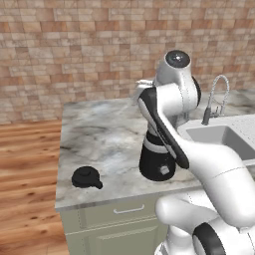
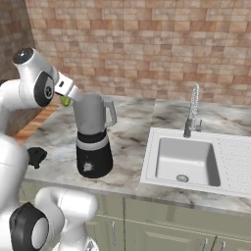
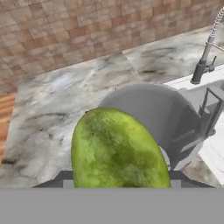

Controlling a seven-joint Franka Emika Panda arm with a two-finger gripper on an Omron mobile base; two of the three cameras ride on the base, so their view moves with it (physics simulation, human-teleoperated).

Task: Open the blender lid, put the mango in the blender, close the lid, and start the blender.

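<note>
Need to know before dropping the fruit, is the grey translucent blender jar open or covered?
Open. The grey translucent blender jar has no cap; the black round lid lies on the marble counter beside it.

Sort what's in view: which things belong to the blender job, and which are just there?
Job: blender, jar open; blender lid, lying on the counter; mango, held in the jaws beside the jar.
Not job: sink, faucet.
</note>
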